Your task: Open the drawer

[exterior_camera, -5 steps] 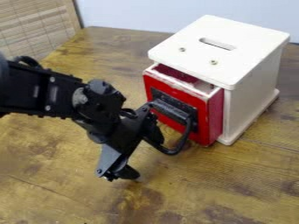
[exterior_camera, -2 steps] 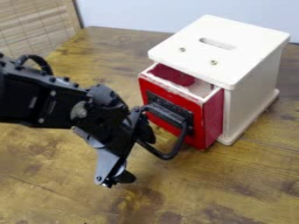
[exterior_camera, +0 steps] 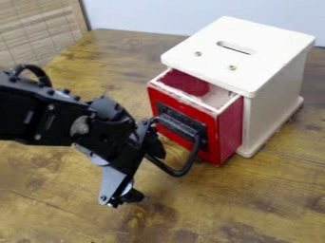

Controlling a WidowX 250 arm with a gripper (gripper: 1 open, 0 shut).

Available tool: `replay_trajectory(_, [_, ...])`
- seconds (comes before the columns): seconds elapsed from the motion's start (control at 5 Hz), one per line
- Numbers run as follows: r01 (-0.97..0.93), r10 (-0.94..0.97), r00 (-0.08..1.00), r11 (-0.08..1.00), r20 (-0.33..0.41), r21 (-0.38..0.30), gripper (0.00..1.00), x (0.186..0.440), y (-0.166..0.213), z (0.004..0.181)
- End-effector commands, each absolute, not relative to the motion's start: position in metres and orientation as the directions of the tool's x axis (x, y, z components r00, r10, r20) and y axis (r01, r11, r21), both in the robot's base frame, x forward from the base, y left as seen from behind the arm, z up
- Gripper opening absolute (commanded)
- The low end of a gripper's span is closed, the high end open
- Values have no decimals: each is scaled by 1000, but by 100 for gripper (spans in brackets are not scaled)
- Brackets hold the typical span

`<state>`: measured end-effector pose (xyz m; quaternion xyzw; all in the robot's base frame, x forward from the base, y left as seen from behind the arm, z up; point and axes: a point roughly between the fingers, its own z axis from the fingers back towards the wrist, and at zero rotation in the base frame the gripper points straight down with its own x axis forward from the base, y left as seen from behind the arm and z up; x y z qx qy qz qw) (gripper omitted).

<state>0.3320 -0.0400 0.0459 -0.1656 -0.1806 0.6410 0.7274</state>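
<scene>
The drawer (exterior_camera: pixel 214 116) has a red front with a black plate and stands pulled a little way out of the white box (exterior_camera: pixel 260 71), so its white inner wall shows at the top. Its big black loop handle (exterior_camera: pixel 185 163) sticks out to the lower left. My gripper (exterior_camera: pixel 132 173) is right at that handle, pointing steeply down, open. One finger (exterior_camera: pixel 118 190) hangs down toward the table. The other sits by the loop, and I cannot tell whether it is hooked through it. The black arm (exterior_camera: pixel 45 114) comes in from the left.
The wooden table (exterior_camera: pixel 254 204) runs under everything. A woven mat (exterior_camera: pixel 38 28) leans at the back left. The white box has a slot (exterior_camera: pixel 235 45) on top and stands at the right.
The drawer has slid a bit further out toward the lower left. My hand has rolled at the wrist and drifted slightly left with the handle.
</scene>
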Motion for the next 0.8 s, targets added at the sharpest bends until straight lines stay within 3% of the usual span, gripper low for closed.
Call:
replay_trajectory(0.0, [-858, 989, 136, 144, 53, -494, 100, 332, -44, 54])
replay_trajectory(0.4, [-852, 981, 189, 188, 49, -488, 100, 347, -47, 53])
replay_trajectory(0.6, [-859, 986, 161, 164, 48, -484, 100, 354, -53, 59])
